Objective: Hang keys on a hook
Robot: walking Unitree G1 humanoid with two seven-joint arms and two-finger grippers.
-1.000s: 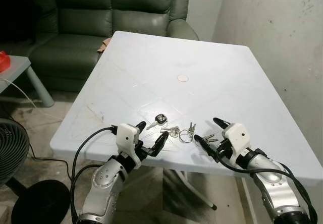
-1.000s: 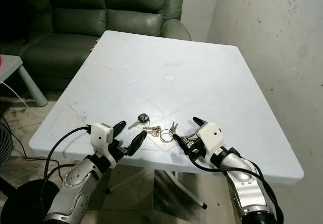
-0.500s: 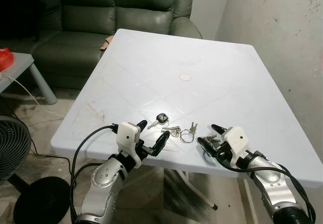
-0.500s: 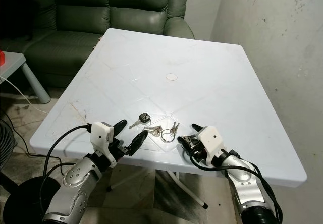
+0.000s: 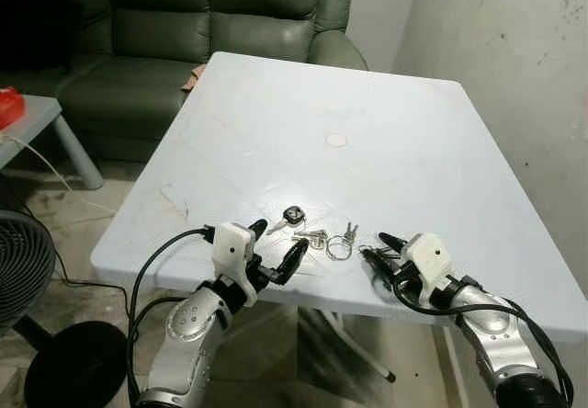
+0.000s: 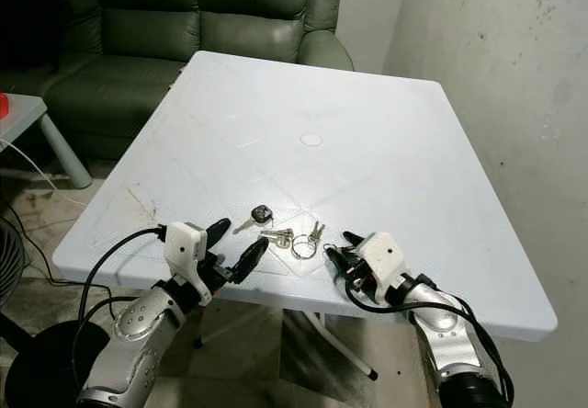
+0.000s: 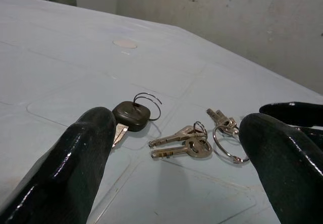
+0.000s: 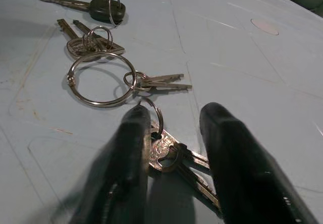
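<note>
A row of separate sets of keys (image 5: 339, 243) lies near the front edge of the white table (image 5: 303, 114). It has a black-headed key (image 5: 292, 215), three pairs of silver keys (image 7: 184, 144) and a big ring (image 8: 96, 77). My right gripper (image 5: 373, 245) rests low on the table at the row's right end. Its fingers (image 8: 133, 143) are drawn close around the last pair of keys (image 8: 169, 158). My left gripper (image 5: 278, 236) hovers open at the table's front edge, just short of the black-headed key.
A small white disc (image 5: 336, 139) sits mid-table. A dark green sofa (image 5: 184, 31) stands behind the table and a bare wall (image 5: 514, 77) runs along the right. On the left are a side table (image 5: 28, 119), a fan (image 5: 18, 270) and a cable on the floor.
My right gripper's fingers went from wide apart to close together around the end keys, and it sank toward the table. The left gripper stayed put. The camera shifted slightly.
</note>
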